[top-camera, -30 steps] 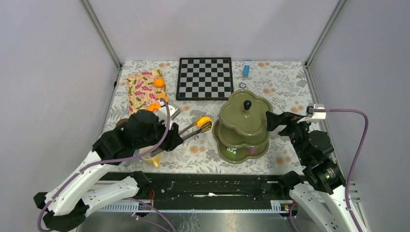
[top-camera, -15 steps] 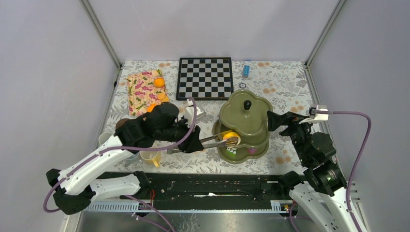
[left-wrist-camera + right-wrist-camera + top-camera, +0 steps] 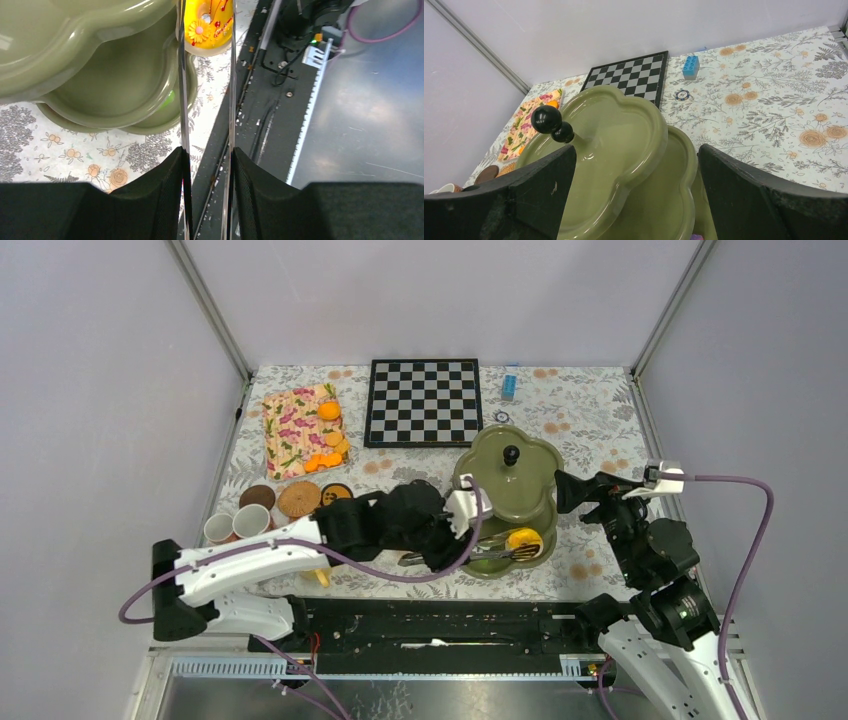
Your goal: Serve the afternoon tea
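Note:
The olive-green three-tier stand (image 3: 505, 490) with a black knob (image 3: 511, 454) stands right of centre. My left gripper (image 3: 432, 552) is shut on metal tongs (image 3: 182, 100). The tongs pinch a yellow ring-shaped sweet (image 3: 524, 539) at the front right of the stand's lower tiers. The left wrist view shows the sweet (image 3: 207, 25) between the tong tips, beside the tier rims (image 3: 100, 65). My right gripper (image 3: 562, 490) is open at the stand's right edge, with the tiers (image 3: 614, 135) showing between its jaws. I cannot tell whether it touches them.
Two mugs (image 3: 233, 526) and brown coasters (image 3: 298, 499) sit at the left, with a yellow mug (image 3: 320, 576) partly under my left arm. The floral tray (image 3: 295, 430) holds orange biscuits (image 3: 328, 410). At the back are the chessboard (image 3: 423, 402) and a blue brick (image 3: 509, 383).
My left arm has swung right, carrying the tongs and yellow sweet from mid-table to the stand's front right. That uncovered the coasters and mugs. The right arm barely moved.

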`<state>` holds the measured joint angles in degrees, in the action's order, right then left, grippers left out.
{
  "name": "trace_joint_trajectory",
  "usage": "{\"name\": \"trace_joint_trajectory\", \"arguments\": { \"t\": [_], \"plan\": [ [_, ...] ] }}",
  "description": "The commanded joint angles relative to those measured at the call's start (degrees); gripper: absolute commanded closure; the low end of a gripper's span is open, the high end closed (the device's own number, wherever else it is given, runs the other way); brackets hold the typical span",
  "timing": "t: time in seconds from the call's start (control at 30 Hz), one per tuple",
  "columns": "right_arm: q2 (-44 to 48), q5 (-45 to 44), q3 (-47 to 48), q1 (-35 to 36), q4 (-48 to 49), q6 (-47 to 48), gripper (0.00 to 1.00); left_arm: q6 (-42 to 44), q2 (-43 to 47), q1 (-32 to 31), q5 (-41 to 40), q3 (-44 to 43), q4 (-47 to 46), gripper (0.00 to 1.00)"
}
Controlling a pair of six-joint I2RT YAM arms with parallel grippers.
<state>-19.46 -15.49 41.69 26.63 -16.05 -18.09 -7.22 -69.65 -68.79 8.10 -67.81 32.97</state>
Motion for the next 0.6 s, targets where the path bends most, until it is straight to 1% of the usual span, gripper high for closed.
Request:
{"name": "trace_joint_trajectory", "arguments": {
  "t": [0.0,0.17,0.27,0.43,0.57],
  "plan": [
    [1.15,-0.83,0.21,0.26,0.29,-0.58,0.02,3.04,-1.67,-2.53,-10.58,-1.99,-8.07,0.70],
    [1.69,-1.04,0.13,0.27,-0.24,-0.66,0.02,2.93,-1.36,-4.46,-18.01,1.76,-15.20,0.70],
    [1.62,-0.73,0.05,0.26,-0.23,-0.82,0.02,3.14,-1.48,-4.59,-19.69,2.81,-18.25,0.70],
    [1.32,-0.56,0.05,0.26,-0.21,-0.96,0.02,3.90,-4.90,-4.85,-20.13,1.33,-18.52,0.68],
    [1.56,-0.59,0.10,0.26,-0.29,-0.80,0.02,4.30,-5.91,-4.86,-19.66,1.23,-18.65,0.66]
  ]
}}
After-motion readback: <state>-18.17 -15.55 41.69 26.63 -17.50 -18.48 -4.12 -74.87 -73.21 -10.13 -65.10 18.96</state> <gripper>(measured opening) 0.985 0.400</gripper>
